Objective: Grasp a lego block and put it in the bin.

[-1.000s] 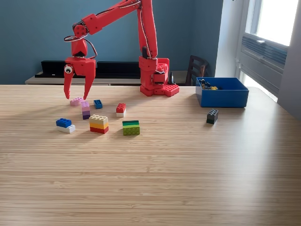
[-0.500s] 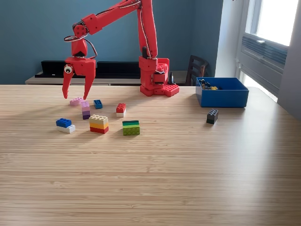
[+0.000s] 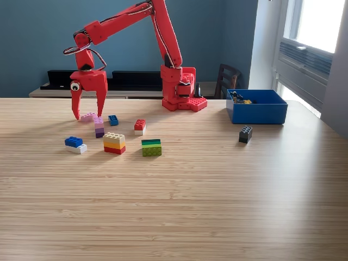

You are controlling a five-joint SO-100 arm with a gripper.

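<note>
My red gripper (image 3: 88,115) hangs open at the exterior view's left, its fingertips straddling a flat pink lego block (image 3: 87,116) just above the table. Nothing is held between the fingers. Close by lie a pink-and-purple stack (image 3: 99,128), a small blue block (image 3: 113,120), a red-on-white block (image 3: 140,126), a blue-on-white block (image 3: 75,144), a cream-yellow-red stack (image 3: 114,143) and a green stack (image 3: 151,147). A dark grey block (image 3: 245,134) lies in front of the blue bin (image 3: 256,111), which stands at the right and holds some small pieces.
The arm's red base (image 3: 182,92) stands at the back middle of the wooden table (image 3: 190,201). A dark chair (image 3: 227,80) stands behind the table, near the bin. A low shelf runs along the blue wall behind.
The gripper has moved only slightly, staying around the flat pink block. The blocks have not moved.
</note>
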